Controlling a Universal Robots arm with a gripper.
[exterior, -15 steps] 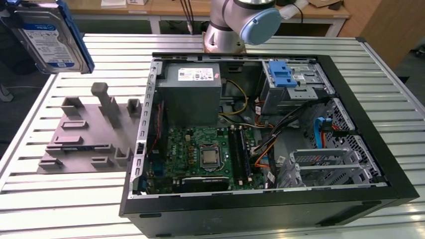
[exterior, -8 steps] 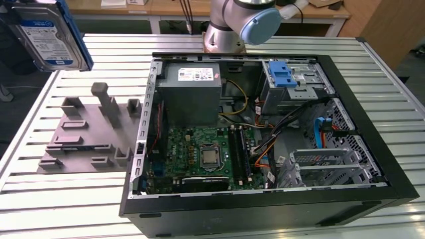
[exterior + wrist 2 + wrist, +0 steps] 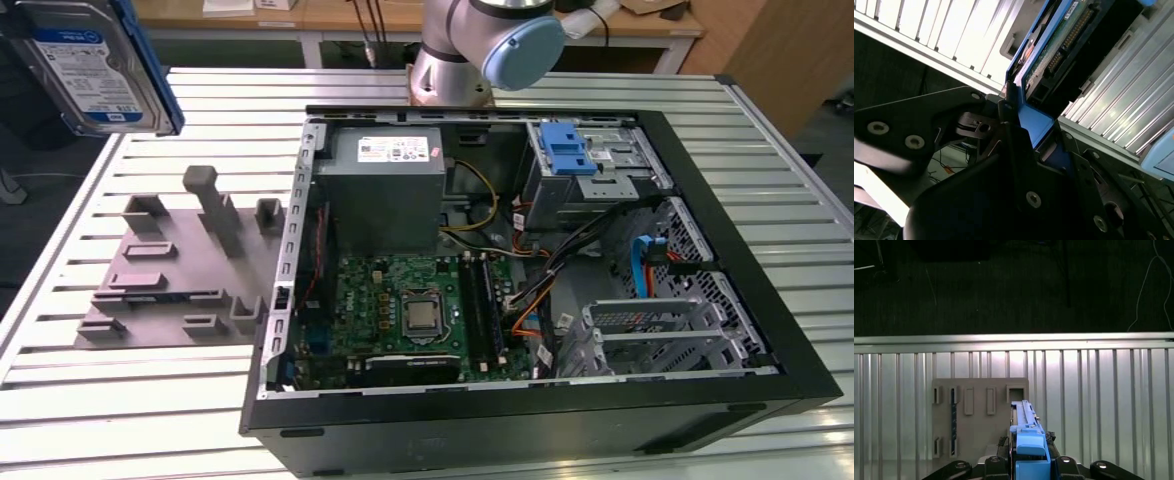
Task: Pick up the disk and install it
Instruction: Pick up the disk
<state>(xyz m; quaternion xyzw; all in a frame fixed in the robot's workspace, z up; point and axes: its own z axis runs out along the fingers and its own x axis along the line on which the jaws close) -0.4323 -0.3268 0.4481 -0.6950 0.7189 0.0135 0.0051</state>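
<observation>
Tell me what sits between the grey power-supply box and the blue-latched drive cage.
In the exterior view, yellow and black cables cross the gap between the power-supply box and the drive cage.

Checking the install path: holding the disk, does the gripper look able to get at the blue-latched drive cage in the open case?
Probably yes. The gripper is shut on the disk, which hangs at the exterior view's left; the case lies open and nothing covers the drive cage. Cables run near it.
</observation>
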